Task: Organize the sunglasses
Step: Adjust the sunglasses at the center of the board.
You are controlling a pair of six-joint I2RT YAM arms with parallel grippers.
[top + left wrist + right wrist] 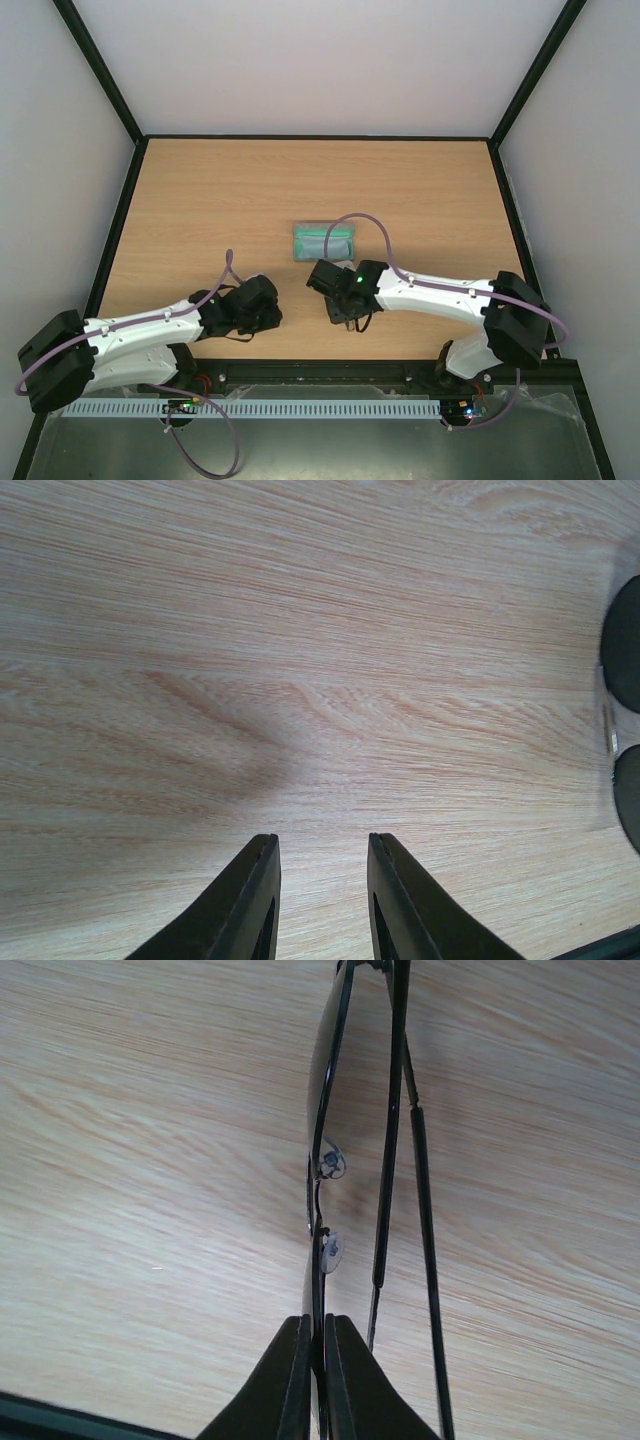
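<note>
Right wrist: right tool pinched the sunglasses frame.
Left tool, lower centre, stood partly open, empty, over the table.

Light wood table — plain white walls, black corner struts.

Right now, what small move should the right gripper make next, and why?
Probably lift the thin dark wire-framed sunglasses slightly: the right gripper is clamped on their frame, and the greenish rectangular case lies just beyond.
</note>
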